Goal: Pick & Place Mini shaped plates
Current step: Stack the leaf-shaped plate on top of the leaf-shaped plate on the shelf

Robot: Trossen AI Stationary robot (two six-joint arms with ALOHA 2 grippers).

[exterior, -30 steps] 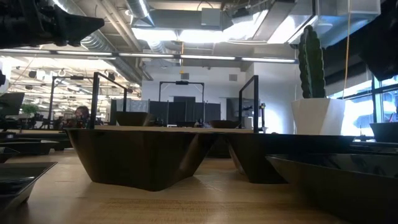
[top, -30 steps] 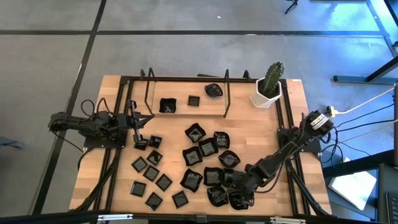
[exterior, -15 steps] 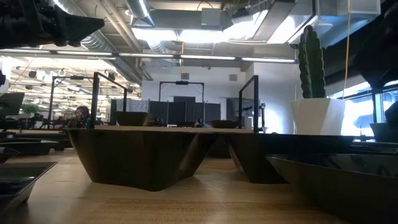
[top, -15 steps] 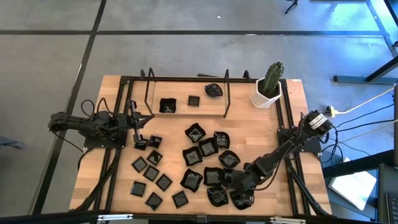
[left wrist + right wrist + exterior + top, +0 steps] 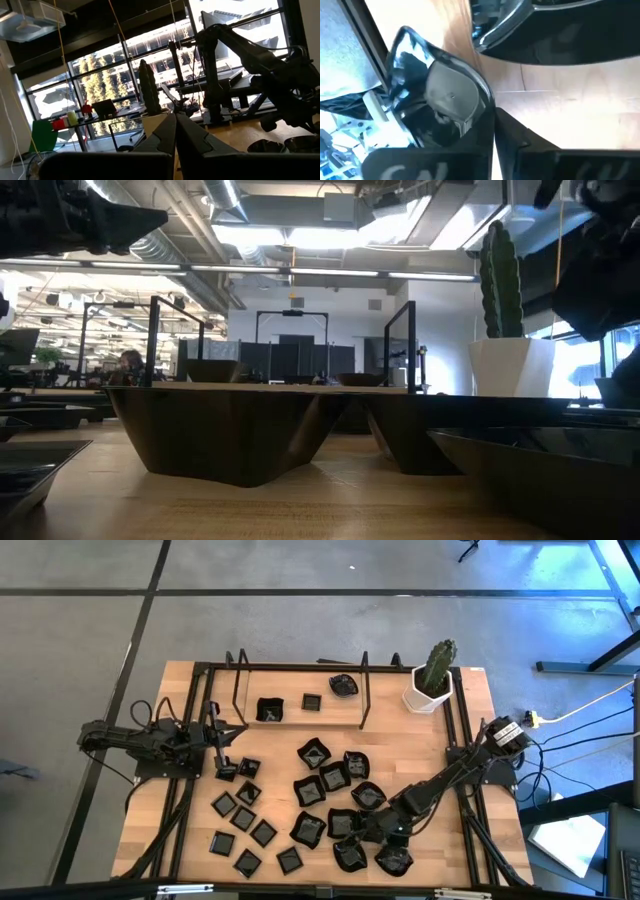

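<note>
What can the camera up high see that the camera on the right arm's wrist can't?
Only the high view shows the whole table, the cactus pot, the left gripper waiting by the small square plates, and three plates on the rack. Only the right wrist view shows the right gripper shut on a glossy plate's rim. Both show black plates on the wood.

Two dark jointed arms point(image 5: 150, 737)

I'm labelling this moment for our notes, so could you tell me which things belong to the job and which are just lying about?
Job:
- mini shaped plates, scattered across the table
- right gripper, shut among the plates
- left gripper, shut

Lying about:
- white cactus pot
- black metal frame
</note>
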